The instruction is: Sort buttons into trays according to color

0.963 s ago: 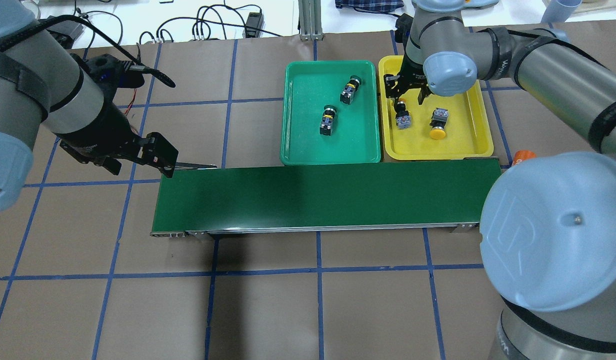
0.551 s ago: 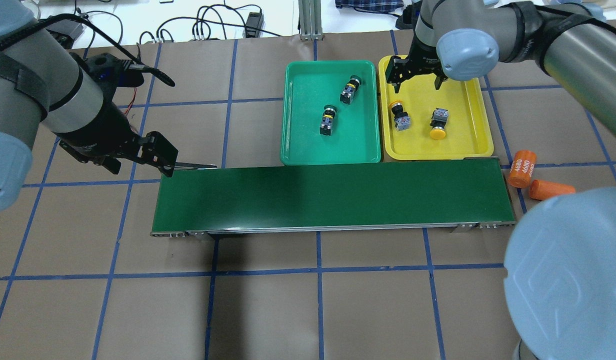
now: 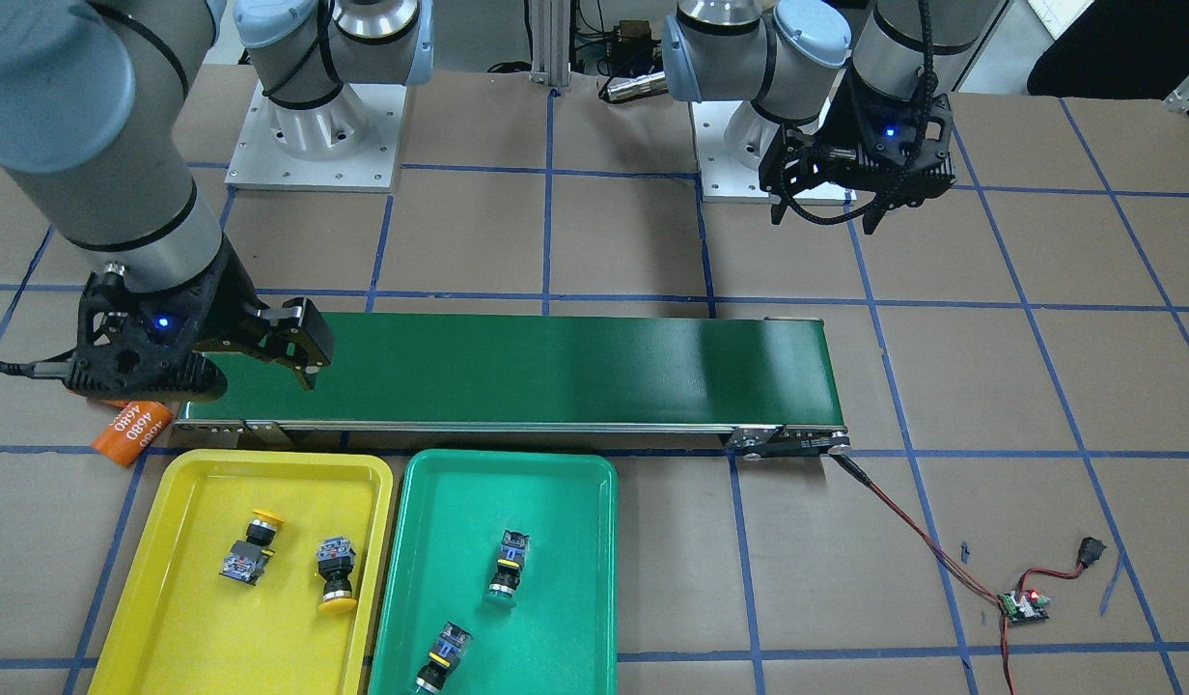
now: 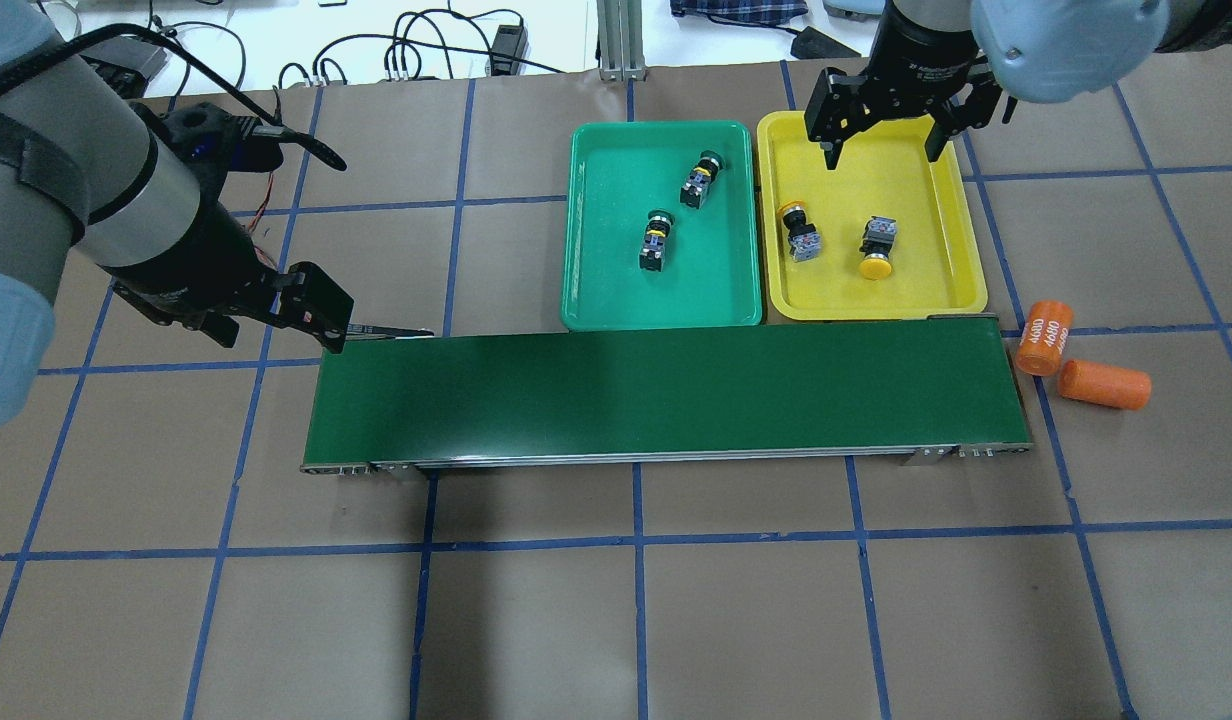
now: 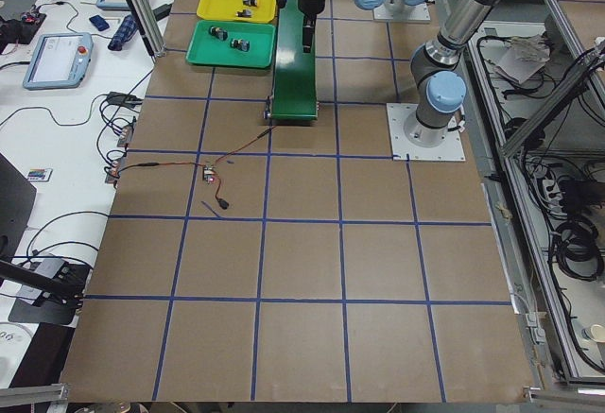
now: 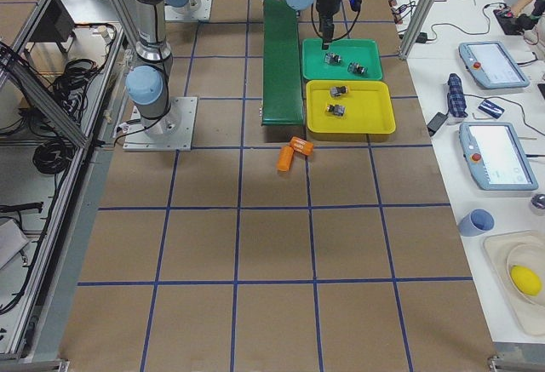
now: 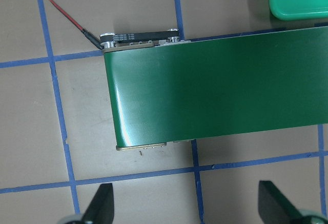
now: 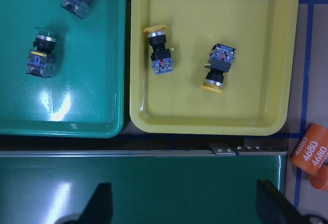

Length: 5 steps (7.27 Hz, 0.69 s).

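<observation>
Spread wide and empty, the right gripper (image 4: 885,158) pulls back toward the desk's far edge; the left gripper (image 3: 823,220) gapes idle; the buttons (image 4: 801,238) look sorted.

Bright, even light falls from above, leaving only soft shadows beside the conveyor belt (image 3: 556,367), whose surface shows a pale sheen. A white glare patch sits on the green tray (image 8: 59,106). Wrist views are sharp on the table, but the near fingertips (image 7: 100,208) are blurred
</observation>
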{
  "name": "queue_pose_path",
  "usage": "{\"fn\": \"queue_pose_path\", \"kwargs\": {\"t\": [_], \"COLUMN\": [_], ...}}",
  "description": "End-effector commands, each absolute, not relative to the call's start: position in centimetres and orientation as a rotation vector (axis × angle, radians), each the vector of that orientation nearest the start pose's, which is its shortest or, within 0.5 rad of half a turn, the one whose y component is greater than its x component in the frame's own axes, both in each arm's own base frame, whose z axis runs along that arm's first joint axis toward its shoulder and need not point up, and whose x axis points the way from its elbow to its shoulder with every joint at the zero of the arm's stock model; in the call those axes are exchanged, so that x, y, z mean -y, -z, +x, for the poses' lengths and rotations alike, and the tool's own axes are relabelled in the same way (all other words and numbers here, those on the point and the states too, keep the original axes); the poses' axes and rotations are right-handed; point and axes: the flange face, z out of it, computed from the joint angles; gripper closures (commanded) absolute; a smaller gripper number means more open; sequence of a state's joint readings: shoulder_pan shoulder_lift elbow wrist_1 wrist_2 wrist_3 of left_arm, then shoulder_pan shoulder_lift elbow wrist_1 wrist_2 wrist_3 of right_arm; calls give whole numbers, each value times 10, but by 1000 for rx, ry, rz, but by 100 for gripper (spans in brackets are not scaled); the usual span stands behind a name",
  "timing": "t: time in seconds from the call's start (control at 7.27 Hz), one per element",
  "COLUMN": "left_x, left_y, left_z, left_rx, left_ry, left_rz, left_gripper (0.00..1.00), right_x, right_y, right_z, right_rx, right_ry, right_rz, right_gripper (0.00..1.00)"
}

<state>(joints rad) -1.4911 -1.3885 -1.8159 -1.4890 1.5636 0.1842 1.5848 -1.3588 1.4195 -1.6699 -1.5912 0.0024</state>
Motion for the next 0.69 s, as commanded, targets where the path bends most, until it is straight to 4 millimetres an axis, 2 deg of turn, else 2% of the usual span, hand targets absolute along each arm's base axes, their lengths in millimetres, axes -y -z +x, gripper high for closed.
{"fn": "queue_pose_path", "kwargs": {"t": [0.0, 0.14, 0.28, 0.55], "left_x": [425, 425, 424, 424], "left_y": [-460, -460, -459, -459], "left_z": [-100, -100, -100, -100], "left_rx": [-3140, -3140, -3139, -3140], "left_ry": [37, 37, 32, 35], "left_rz": [164, 164, 164, 164], "left_gripper": [0, 0, 0, 0], "right_x": [545, 529, 521, 509], "right_y": [-499, -513, -523, -519], "right_z": [140, 140, 140, 140], "right_rx": [-3154, -3155, -3154, -3155], "right_ry": [63, 42, 68, 54], "right_rz": [-17, -14, -14, -12], "right_gripper": [0, 0, 0, 0]}}
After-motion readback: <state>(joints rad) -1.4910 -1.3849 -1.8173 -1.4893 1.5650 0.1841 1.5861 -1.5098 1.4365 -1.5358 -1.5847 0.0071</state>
